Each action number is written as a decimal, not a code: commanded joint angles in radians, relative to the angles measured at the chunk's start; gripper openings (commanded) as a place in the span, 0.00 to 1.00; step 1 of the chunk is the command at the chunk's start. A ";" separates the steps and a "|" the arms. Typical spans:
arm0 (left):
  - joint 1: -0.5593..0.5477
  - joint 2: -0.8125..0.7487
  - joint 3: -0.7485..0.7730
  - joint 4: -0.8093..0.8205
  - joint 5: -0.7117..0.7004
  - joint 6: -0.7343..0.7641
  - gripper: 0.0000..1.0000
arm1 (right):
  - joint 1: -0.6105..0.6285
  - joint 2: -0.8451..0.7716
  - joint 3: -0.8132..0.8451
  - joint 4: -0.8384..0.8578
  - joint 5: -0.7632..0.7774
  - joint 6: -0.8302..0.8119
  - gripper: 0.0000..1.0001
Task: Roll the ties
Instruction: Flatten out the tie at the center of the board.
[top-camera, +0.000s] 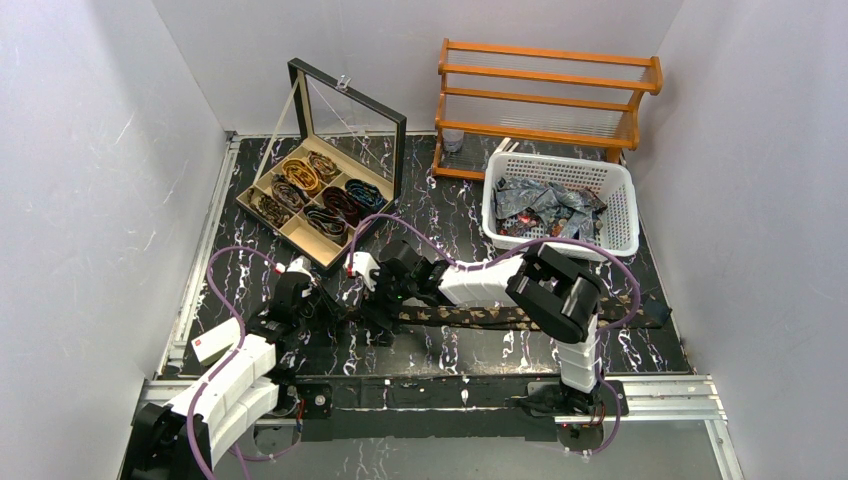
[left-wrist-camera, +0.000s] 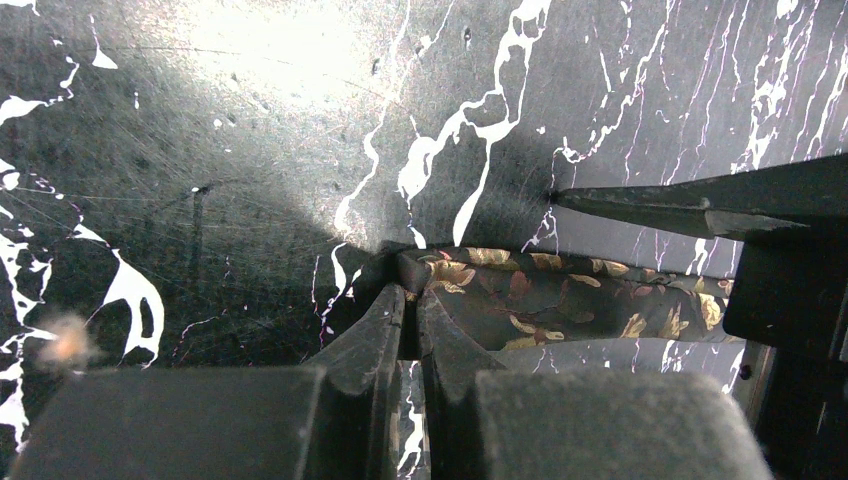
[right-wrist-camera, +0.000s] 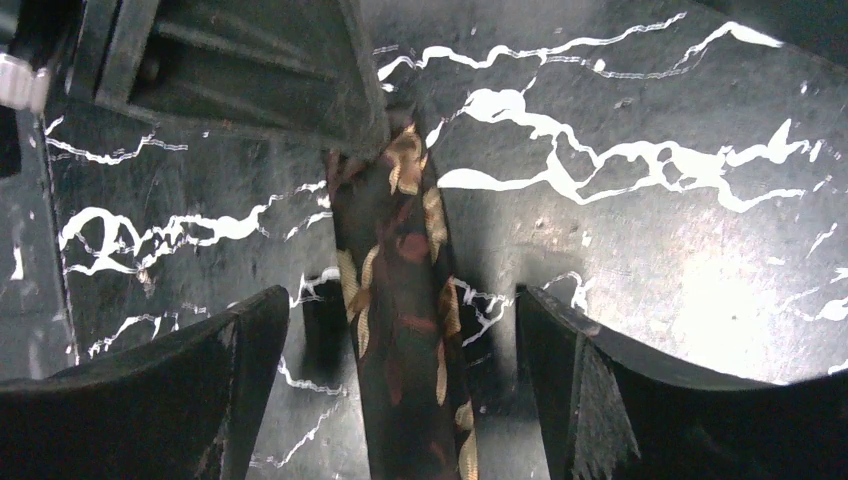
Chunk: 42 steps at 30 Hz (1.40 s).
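Observation:
A dark tie with gold floral spots (top-camera: 500, 317) lies stretched left to right across the black marbled table. My left gripper (top-camera: 335, 306) is shut on its narrow left end; in the left wrist view the fingers (left-wrist-camera: 388, 318) pinch the tie (left-wrist-camera: 560, 300) at its tip. My right gripper (top-camera: 385, 312) is open, low over the table just right of the left one. In the right wrist view its fingers (right-wrist-camera: 215, 375) stand on either side of the tie (right-wrist-camera: 400, 300) without touching it. The left gripper's body (right-wrist-camera: 250, 70) shows at the top left of that view.
An open wooden box (top-camera: 262, 186) with several coiled ties stands at the back left. A white basket (top-camera: 620, 225) of loose ties is at the back right, with a wooden rack (top-camera: 545, 95) behind it. A white card (top-camera: 215, 342) lies at the near left. Purple cables loop over both arms.

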<state>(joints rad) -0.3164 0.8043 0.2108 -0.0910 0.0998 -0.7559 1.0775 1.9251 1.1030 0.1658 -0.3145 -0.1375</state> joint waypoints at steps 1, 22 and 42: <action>0.000 0.005 0.021 -0.046 0.008 0.000 0.00 | 0.004 0.046 0.031 0.020 0.000 -0.090 0.90; 0.000 -0.053 0.026 -0.096 -0.024 -0.057 0.31 | 0.038 0.048 -0.058 -0.033 -0.013 -0.212 0.45; 0.000 -0.039 0.032 -0.096 -0.030 -0.035 0.00 | 0.038 -0.125 0.078 -0.077 0.156 0.230 0.81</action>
<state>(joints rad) -0.3164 0.7650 0.2192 -0.1654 0.0849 -0.8082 1.1156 1.9274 1.1225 0.1520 -0.2852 -0.1493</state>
